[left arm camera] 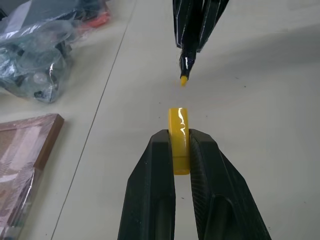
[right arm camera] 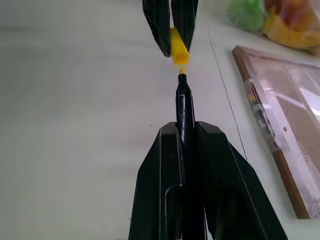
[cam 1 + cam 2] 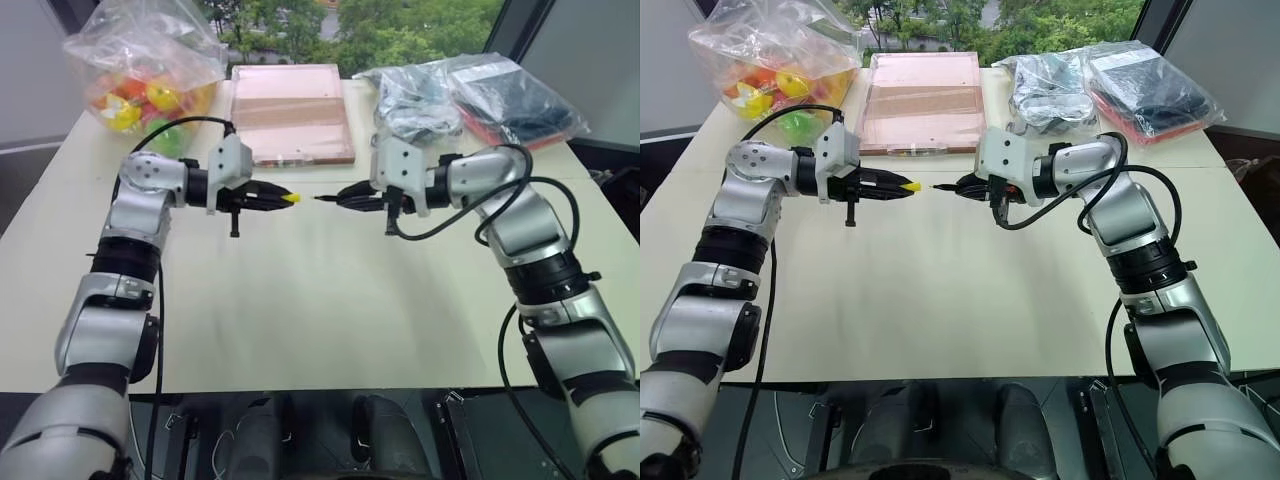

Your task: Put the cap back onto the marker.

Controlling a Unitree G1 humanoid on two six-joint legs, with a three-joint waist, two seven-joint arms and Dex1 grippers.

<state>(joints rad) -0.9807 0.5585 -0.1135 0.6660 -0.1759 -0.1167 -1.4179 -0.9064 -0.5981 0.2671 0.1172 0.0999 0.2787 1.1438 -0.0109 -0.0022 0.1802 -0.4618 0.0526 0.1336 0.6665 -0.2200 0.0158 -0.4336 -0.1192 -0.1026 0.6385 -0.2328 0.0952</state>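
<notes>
The left gripper (image 3: 268, 198), reaching level and inward above the counter (image 3: 320, 310), is clamped on the cap (image 3: 290, 198), whose rear half sits hidden between the fingers. Facing it, the right gripper (image 3: 350, 198) pinches the marker (image 3: 330, 198), mostly buried in the fingers. The right wrist view shows the marker's yellow tip just short of the cap's mouth

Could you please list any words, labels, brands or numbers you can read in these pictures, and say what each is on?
None can be read.
The marker, cap and pink box show no print.
Anything printed on the bags is too small to read.
</notes>
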